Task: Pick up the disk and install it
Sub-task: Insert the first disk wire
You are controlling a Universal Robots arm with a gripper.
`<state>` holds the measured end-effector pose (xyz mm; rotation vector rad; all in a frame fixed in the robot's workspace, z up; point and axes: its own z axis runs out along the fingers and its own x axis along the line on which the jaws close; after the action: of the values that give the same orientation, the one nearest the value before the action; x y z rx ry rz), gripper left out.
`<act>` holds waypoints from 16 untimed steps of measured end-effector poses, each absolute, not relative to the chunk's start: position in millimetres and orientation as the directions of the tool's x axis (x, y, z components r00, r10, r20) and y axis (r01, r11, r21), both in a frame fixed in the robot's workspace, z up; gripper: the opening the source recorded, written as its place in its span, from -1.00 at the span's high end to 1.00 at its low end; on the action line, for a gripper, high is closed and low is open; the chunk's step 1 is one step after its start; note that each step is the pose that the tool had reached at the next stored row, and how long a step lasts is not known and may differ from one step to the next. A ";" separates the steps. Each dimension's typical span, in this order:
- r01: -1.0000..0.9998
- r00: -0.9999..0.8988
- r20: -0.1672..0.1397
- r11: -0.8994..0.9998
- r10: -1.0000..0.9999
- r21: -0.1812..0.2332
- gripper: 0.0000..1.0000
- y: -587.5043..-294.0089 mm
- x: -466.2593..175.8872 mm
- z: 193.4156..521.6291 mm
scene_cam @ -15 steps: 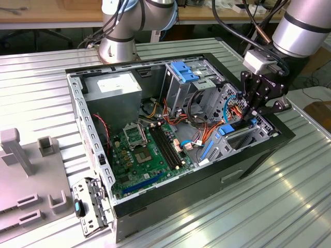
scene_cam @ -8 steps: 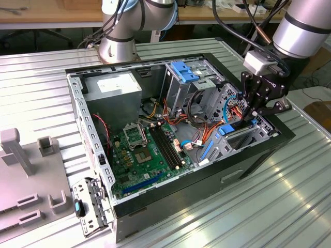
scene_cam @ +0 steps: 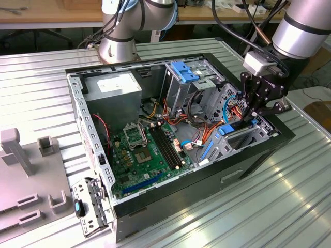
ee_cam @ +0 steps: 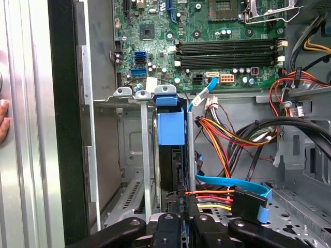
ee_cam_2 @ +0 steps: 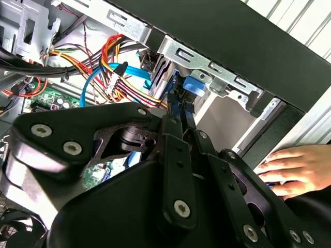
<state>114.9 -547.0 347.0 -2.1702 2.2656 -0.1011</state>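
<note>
Blue-railed disk (ee_cam: 170,129) sits mostly hidden in its bay; gripper (ee_cam: 182,199) jaws clamp its edge.

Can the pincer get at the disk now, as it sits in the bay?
Probably yes. The pincer hangs right at the disk, which stands on edge in its bay. Nothing lies between them, though cables run close beside.
</note>
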 end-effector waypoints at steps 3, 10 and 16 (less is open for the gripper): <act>-0.998 -0.049 0.042 0.047 -0.998 -0.047 0.67 -547.0 114.9 347.9; -0.997 -0.056 0.042 0.054 -0.998 -0.047 0.67 -547.0 115.0 349.6; -0.997 -0.059 0.042 0.058 -0.997 -0.047 0.67 -547.1 115.0 349.3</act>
<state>115.0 -547.1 349.3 -2.1532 2.2832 -0.0979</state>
